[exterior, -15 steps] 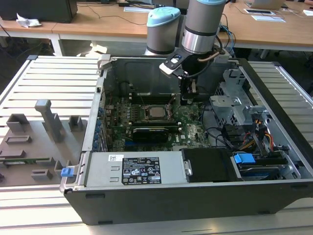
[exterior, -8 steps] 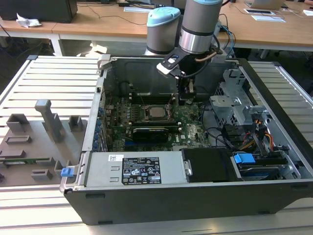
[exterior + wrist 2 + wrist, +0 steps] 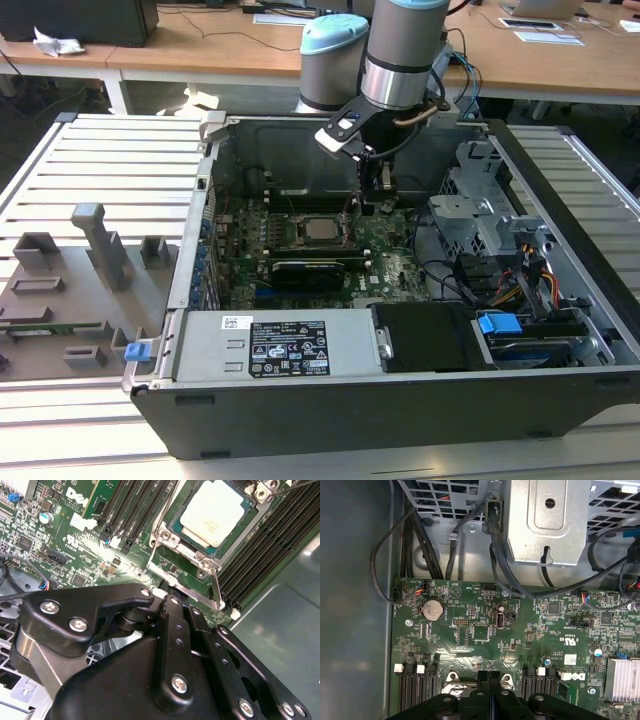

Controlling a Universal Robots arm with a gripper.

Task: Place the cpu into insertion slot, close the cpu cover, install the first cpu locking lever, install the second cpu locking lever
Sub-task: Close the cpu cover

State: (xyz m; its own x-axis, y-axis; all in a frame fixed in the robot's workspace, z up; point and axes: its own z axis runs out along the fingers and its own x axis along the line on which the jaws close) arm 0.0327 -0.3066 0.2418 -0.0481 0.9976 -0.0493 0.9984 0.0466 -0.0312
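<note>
**Operator:** How far along does it look?

**Spotter:** Your first step reads as done. The cpu [image 3: 212,512] lies flat in the insertion slot [image 3: 298,236], dull silver top up and square with the slot's rim.

**Operator:** And the cover?

**Spotter:** The cpu cover [image 3: 176,530] looks to be still open, standing up from the slot rather than framing the chip. I judge you can't count that step as done yet.

**Operator:** The levers?

**Spotter:** Those come after the cover. The raised silvery cpu cover [image 3: 216,587], seen edge-on, is at the slot's edge on the gripper's side. Its flat end is near the slot corner closest to the memory slots [image 3: 270,545]. A thinner wire lever [image 3: 167,510] lies along the neighbouring edge of the slot. With the cover still open, treat both lever steps as still to come.

**Operator:** And the gripper?

**Spotter:** Your gripper [image 3: 490,675] hangs just beside the slot, over that cover-side edge, with its tips low to the motherboard [image 3: 520,630]. Its two fingers are pressed together with no gap, and nothing shows between them. Whether they touch the cover, you cannot tell.
</note>
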